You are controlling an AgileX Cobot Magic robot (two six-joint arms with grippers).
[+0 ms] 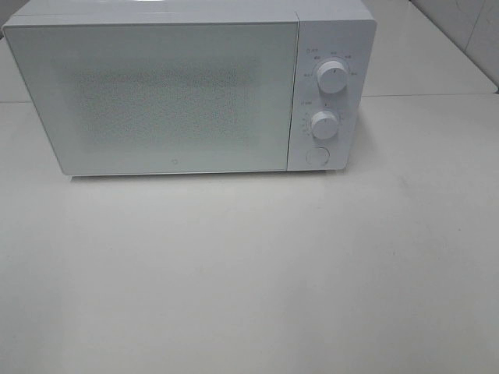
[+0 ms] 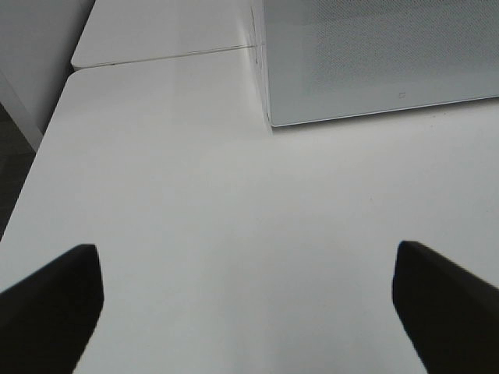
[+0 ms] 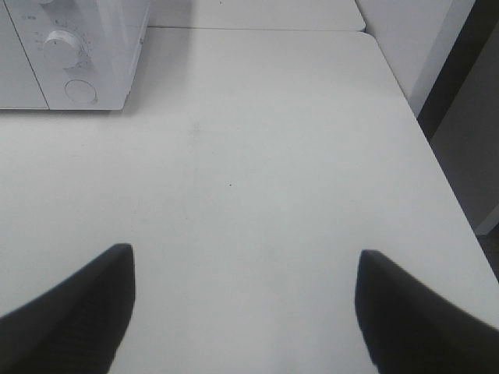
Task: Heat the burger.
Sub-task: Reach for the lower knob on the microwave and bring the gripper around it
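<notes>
I see a white table (image 1: 249,273) spread in front of the white microwave (image 1: 156,93), a second tabletop (image 1: 429,54) meeting it at a seam beside the microwave, pale tiled wall (image 1: 468,31) behind, dark floor (image 2: 12,179) past the table's edge

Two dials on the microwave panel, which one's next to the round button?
The lower dial: it sits just above the round button; the upper dial is farther up.
</notes>
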